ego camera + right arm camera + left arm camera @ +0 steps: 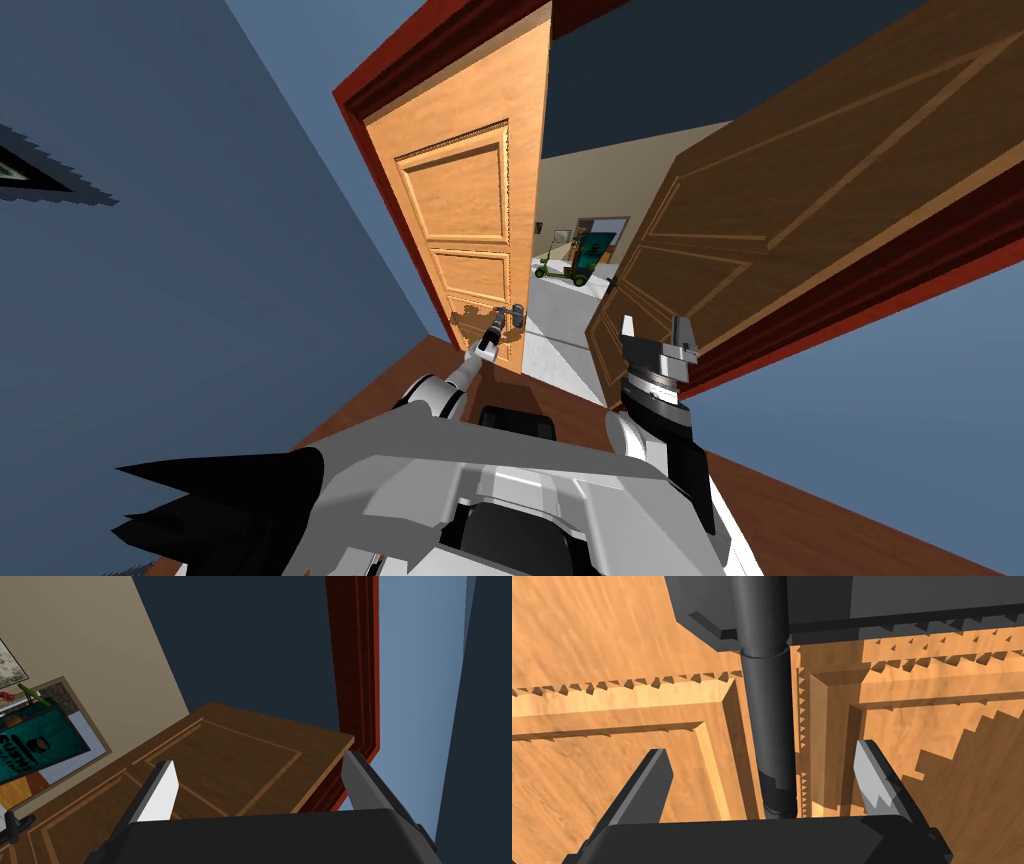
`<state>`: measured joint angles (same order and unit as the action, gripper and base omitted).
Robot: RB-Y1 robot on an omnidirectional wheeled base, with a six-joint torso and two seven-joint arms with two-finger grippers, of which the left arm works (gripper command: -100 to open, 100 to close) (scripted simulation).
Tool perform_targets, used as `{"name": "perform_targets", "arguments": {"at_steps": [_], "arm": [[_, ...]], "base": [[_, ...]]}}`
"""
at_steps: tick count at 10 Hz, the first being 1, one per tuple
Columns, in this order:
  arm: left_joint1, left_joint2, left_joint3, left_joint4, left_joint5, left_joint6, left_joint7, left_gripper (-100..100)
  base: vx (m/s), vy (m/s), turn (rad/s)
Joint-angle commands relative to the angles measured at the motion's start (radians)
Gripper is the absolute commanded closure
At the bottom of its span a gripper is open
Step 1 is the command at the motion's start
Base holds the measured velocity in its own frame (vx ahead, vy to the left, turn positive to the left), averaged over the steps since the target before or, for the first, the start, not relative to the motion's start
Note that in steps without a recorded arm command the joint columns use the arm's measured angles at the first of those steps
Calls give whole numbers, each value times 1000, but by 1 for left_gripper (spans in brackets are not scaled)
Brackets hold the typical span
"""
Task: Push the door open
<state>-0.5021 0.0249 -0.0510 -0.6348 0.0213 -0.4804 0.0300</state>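
The left gripper (760,748) straddles the handle (764,701)

Its fingers stand released on either side of the dark bar, not clamping it. In the head view the handle sits at five o'clock on the light orange door (460,200), which stands ajar. The right gripper (655,328), also spread, hangs at three o'clock from the left. The door looks rigid and probably heavy, so it is best pushed at the free edge by the handle. The bar may be slick.

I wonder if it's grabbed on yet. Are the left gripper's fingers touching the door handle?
Apart. In the left wrist view the dark door handle runs between the open fingers of the left gripper, with light wooden door showing on both sides.
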Motion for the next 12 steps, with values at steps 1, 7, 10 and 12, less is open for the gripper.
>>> {"name": "perform_targets", "arguments": {"at_steps": [1,7,10,12], "arm": [[3,-14,2,-3,1,0,0,-100],[-6,-22,6,13,2,-7,-3,100],[-10,-6,19,11,7,-6,-7,100],[-9,7,33,12,11,-5,-11,100]], "base": [[216,-62,-21],[34,-8,-8],[30,-25,6],[156,-105,48]]}}
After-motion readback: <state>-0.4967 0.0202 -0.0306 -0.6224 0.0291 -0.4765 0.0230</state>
